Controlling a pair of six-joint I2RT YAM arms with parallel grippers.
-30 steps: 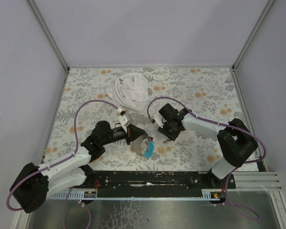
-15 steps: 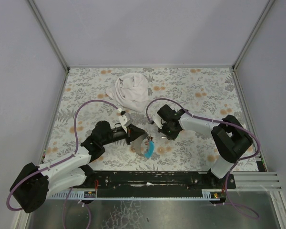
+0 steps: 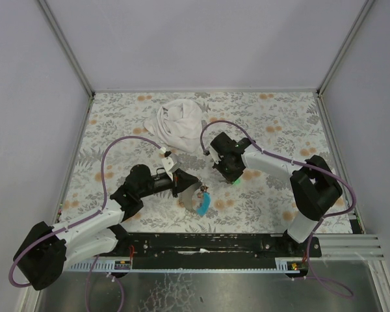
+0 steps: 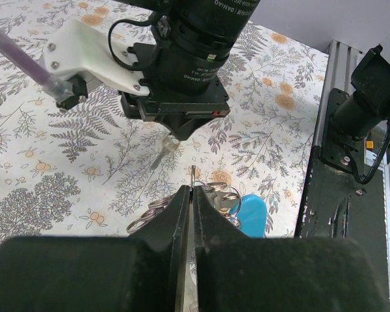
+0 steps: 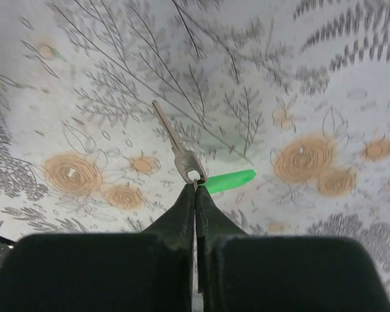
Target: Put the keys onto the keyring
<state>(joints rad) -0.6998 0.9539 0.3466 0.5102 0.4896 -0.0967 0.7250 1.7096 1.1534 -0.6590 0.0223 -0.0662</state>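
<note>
Floral tablecloth point(image 3: 279, 123) between plain pale lilac walls point(image 3: 208, 39), aluminium corner posts point(image 3: 66, 49)

In the right wrist view the right claw point(image 5: 195, 190) covers the head end of the key point(image 5: 173, 142) and the near end of the green piece point(image 5: 231, 179); whether the two join cannot be told. The table point(image 5: 325, 78) looks blurred toward the upper edge. In the left wrist view the left claw point(image 4: 190, 195) hides the lower part of the keyring point(image 4: 145, 220) and the lower edge of the light-blue piece point(image 4: 251, 209).

Left end effector point(image 4: 191, 191), right point(image 5: 195, 189), seemingly closed
</note>
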